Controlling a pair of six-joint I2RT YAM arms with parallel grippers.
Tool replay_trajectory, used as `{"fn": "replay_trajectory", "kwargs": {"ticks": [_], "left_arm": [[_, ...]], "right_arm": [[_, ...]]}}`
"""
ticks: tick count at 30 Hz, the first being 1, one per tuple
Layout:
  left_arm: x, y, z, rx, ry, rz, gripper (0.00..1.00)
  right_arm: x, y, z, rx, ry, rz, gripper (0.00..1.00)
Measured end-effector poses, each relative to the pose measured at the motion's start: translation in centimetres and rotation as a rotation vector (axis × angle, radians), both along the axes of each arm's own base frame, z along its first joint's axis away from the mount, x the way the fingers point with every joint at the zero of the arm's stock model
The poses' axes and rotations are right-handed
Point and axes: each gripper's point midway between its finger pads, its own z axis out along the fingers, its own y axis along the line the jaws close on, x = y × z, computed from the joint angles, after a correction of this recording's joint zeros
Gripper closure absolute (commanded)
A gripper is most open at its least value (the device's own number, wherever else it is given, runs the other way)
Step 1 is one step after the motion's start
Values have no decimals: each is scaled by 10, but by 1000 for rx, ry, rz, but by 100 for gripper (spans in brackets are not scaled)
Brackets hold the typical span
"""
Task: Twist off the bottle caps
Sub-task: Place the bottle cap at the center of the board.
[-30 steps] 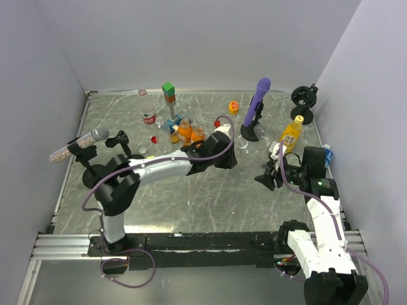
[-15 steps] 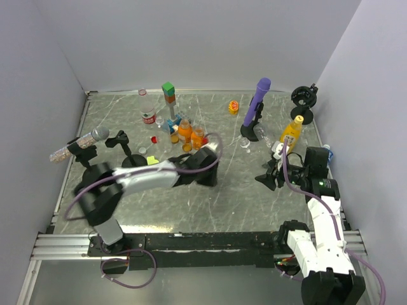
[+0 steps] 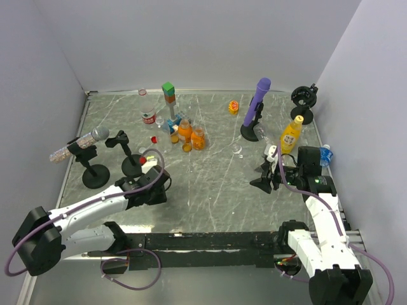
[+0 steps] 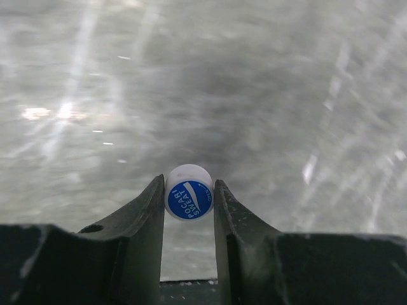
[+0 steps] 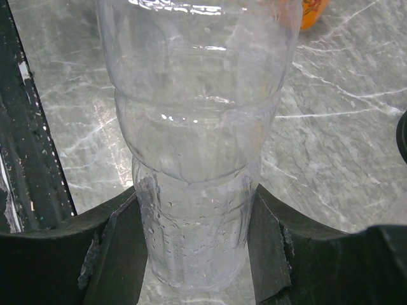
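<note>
The left gripper [image 4: 189,202] clamps a blue-and-white bottle cap [image 4: 188,192] between its jaws, free of any bottle and evidently unscrewed, while the right gripper [image 5: 194,213] grasps the clear bottle [image 5: 197,127] between its jaws, apparently to brace it against twisting.

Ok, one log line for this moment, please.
left gripper: shut on blue-and-white cap | right gripper: shut on clear bottle | cap held apart from bottle

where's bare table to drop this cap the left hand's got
Widest bare marble lies between the left hand and right hand. Also open at back, between block stack and small yellow item. Crowded around the orange bottles and black stands.
</note>
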Motion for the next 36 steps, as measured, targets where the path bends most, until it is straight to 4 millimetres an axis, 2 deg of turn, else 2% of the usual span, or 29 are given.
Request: {"fn": "replay_trajectory", "kwargs": {"ticks": [4,10,14,21,23,25,27,33,35,36], "left_arm": [[7,28,-5,70,5,124,85],[16,56,-20,137,18,283,82],[15,66,-28,182,29,331,71],[21,72,-25,188,1,366,71],[22,72,-25,187,-1,368,61],[22,73,-25,190,-3,371,44],[23,75,-25,195,-7,376,33],[25,77,-23,193,-14,384,28],[24,69,-19,157,-5,349,22],[23,62,-15,124,0,313,14]], "right_arm": [[-1,1,0,-2,1,6,82],[-1,1,0,-5,-1,6,82],[-1,2,-1,-7,-3,9,82],[-2,3,-1,-7,-3,15,82],[-2,3,-1,-8,-3,15,82],[-2,3,-1,-8,-3,16,82],[-2,3,-1,-8,-3,16,82],[-2,3,0,-8,-5,16,82],[-3,3,-1,-9,-6,18,82],[-3,3,-1,-10,-6,19,82]]}}
